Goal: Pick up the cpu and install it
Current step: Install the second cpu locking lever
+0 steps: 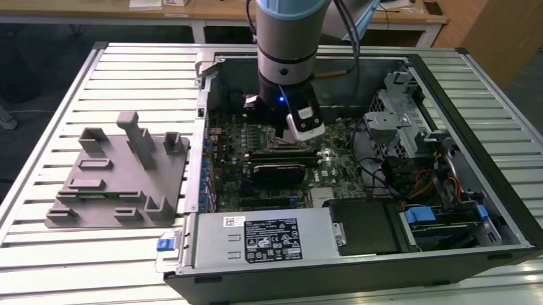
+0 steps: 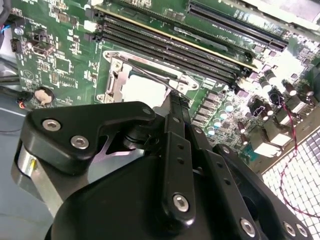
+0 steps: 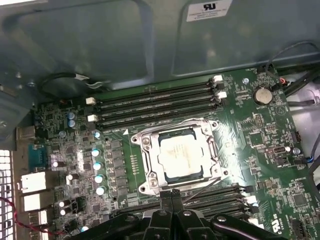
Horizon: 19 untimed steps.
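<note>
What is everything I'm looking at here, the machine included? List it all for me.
computer case: one, black, lying open on the slatted table
table: one, pale metal slats, under everything
motherboard: one, green, inside the case
socket frame: one, silver metal, middle of the motherboard
cpu: one, silver-grey, lying within the socket frame
memory slots: several, black, beside the socket
coin battery: one, silver, near the board's edge
power supply: one, grey with a black label, at the case's near edge
tray: one, grey plastic with upright posts, on the table at the exterior view's left
arm: one, grey and blue, reaching down into the case
gripper: one, black, fingers together, just off the socket
</note>
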### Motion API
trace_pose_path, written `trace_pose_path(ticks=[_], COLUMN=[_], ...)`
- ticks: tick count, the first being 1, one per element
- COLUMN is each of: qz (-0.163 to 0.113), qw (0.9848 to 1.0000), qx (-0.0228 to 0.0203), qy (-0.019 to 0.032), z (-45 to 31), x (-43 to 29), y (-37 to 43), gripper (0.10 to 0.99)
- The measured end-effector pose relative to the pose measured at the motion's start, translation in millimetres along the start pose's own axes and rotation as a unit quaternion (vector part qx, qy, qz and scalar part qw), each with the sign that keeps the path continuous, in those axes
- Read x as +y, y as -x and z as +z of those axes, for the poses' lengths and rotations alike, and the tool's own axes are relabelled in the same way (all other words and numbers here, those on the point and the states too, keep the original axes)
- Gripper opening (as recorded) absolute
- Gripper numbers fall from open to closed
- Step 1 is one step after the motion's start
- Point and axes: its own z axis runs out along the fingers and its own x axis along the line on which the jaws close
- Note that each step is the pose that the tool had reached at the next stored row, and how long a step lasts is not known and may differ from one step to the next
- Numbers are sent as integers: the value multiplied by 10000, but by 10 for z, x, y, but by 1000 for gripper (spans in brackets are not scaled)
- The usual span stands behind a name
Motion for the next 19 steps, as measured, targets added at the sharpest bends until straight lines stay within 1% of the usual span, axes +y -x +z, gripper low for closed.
trace_pose_path(ticks=[3,5,10,12,16,19], qz=[6,7,6,6,7,10], qw=[10000,10000,10000,10000,9999,9999], qx=[25,27,26,26,32,44], qy=[-65,-92,-93,-94,-125,-128], z=[10,16,20,42,88,134], x=[2,0,0,-5,-15,-29], y=[18,19,19,19,19,19], gripper=[106,106,106,106,106,106])
